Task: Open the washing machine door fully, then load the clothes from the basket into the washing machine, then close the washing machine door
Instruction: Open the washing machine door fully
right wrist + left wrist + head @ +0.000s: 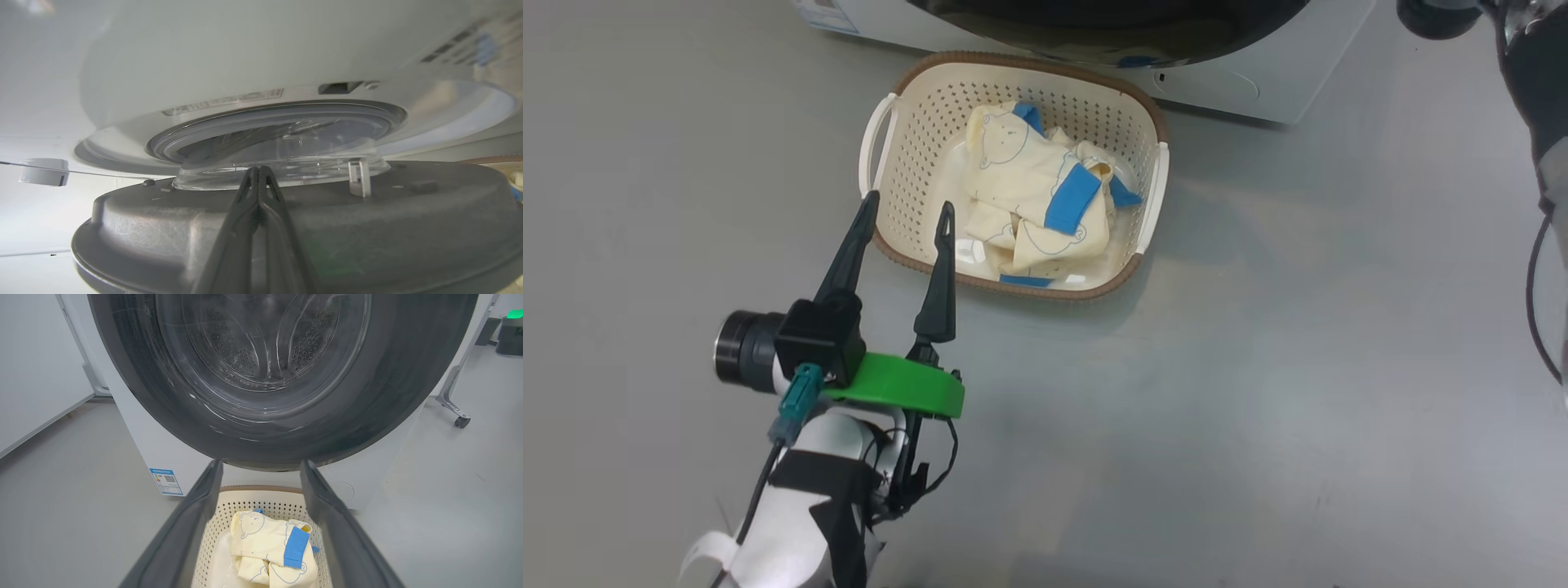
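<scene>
Left gripper (909, 202) gapes before one basket (1013, 58) of clothes (1029, 171); right gripper (258, 171) pinched together.

Lab-like test room: grey floor (61, 522), white partition panel (32, 367), castered stand (448, 386).

Cream perforated basket (907, 188) at upper centre of the head view, pale yellow bear-print clothes (1021, 175) with blue trim heaped inside, white washer (1258, 77) along the top edge, black-rimmed glass door (388, 220) ajar

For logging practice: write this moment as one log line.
washing machine door ajar | right gripper shut, at its inner side | left gripper open, by basket | clothes in basket
</scene>
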### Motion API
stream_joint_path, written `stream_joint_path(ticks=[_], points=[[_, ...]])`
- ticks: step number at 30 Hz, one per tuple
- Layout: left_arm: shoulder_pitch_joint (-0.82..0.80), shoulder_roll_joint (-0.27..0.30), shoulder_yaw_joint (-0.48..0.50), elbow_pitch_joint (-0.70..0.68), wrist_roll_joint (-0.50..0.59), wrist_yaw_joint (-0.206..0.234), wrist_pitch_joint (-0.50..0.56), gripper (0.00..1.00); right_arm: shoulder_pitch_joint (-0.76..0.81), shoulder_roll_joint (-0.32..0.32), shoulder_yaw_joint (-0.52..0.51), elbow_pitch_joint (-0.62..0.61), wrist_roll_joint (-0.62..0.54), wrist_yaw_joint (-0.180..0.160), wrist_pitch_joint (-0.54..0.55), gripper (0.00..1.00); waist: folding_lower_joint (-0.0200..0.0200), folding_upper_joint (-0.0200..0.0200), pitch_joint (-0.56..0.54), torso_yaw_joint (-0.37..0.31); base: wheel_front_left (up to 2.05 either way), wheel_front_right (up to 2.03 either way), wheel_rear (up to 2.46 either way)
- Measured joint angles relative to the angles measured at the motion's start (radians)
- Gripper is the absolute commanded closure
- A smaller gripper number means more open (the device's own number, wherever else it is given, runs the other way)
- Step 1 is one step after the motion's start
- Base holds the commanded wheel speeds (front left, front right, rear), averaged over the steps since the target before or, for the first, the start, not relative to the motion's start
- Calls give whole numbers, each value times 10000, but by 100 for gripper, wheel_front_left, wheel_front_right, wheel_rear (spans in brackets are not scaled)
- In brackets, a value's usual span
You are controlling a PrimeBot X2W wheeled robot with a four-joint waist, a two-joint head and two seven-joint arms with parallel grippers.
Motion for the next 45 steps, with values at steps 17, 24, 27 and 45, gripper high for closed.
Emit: stream_joint_path(ticks=[17,24,27,45], points=[[47,0,178,136,29,-12,0,0,2173,263,830,-2533,324,0,1354,100,-1,0,-372,-363,0,0,0],[57,0,222,203,33,-19,0,0,3079,268,1413,-3697,667,0,1624,100,-1,-1,-547,-442,0,0,0],[86,0,251,224,117,-71,0,0,3457,272,1720,-4199,828,0,1666,100,-1,0,-613,-460,0,0,0],[227,2,309,374,119,-150,0,0,4997,291,3622,-6521,1845,0,1655,100,-1,-1,-886,-506,0,0,0]])
